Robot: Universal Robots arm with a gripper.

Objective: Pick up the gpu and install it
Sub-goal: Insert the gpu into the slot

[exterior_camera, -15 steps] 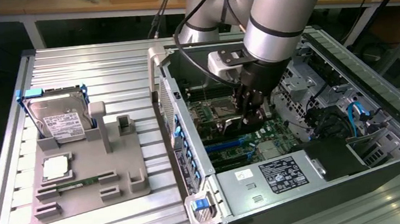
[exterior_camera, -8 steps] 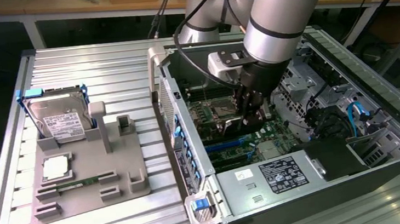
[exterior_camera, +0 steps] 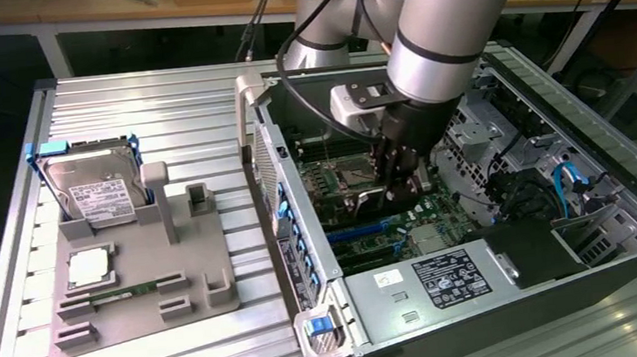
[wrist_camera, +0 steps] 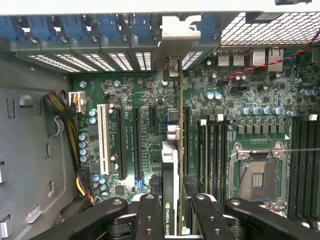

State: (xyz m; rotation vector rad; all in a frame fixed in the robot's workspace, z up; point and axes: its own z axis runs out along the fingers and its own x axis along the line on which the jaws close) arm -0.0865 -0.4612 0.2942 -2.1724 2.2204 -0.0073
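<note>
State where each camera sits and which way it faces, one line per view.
Exterior view: off the arm, high up, looking down at the open computer case on the table; the arm reaches into it.
Wrist view: on the wrist, looking along the gripper at the motherboard; its fingers clamp the gpu.
Shared: gripper, motherboard, case interior.

The edge of the gpu (wrist_camera: 170, 175) clamped between the fingers of the gripper (wrist_camera: 175, 205) carries the NVIDIA eye logo and the letters "QUAD" (the rest is cut off).
</note>
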